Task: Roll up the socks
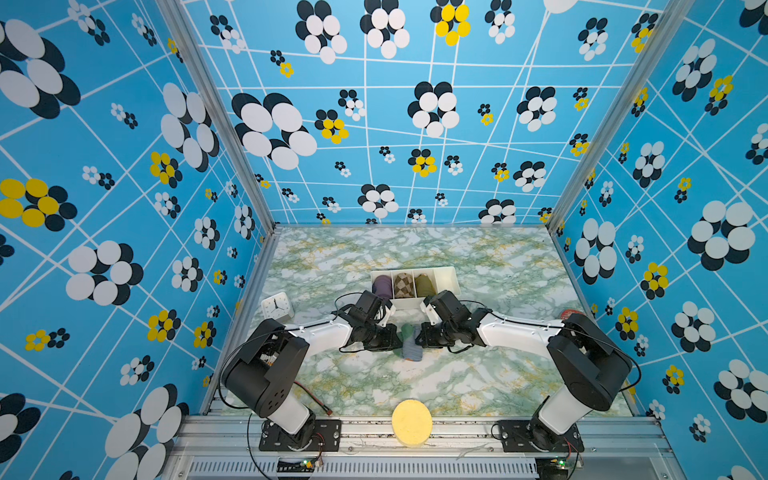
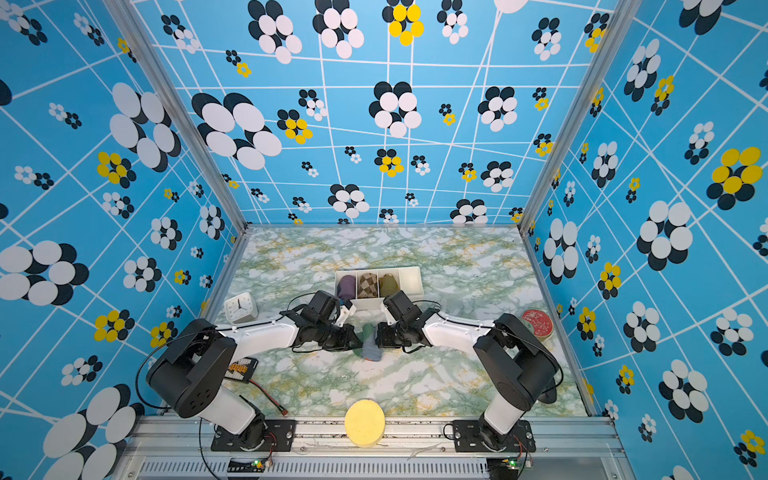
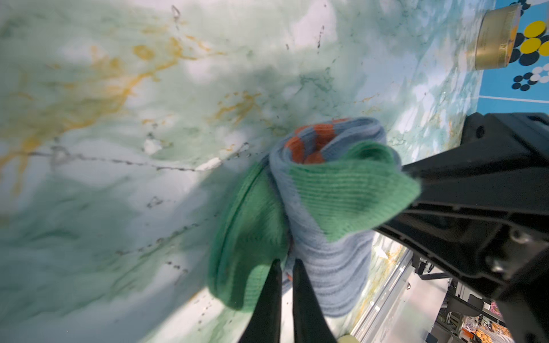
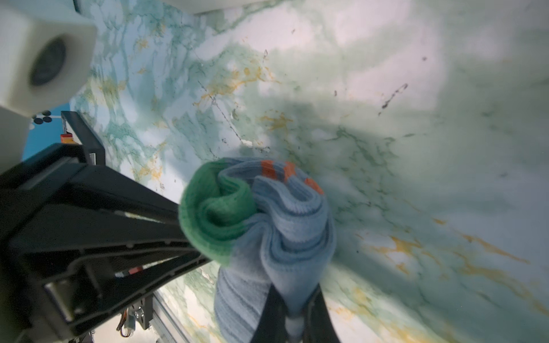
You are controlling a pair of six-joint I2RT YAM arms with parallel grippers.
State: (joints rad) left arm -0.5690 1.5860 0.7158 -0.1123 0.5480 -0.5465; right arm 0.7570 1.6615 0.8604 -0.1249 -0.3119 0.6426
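The sponge (image 1: 411,422) sits at the front edge of the bench (image 1: 415,382), well in front of the tray (image 1: 446,277). The bare bench between them gives good room for rolling. Just in front of the tray, the socks (image 1: 411,351) are bunched in a loose roll, green toes and orange stripes showing. The left tool (image 3: 286,267) is clamped on a thin fold at one side, and the right tool (image 4: 292,294) is pinched on blue knit at the other. The knit looks light, soft and stretchy and is likely to spring open, so hold through several layers. The tray's front wall is close behind. A clock (image 1: 277,306) stands left of the tray, a tin (image 2: 537,322) right of it.
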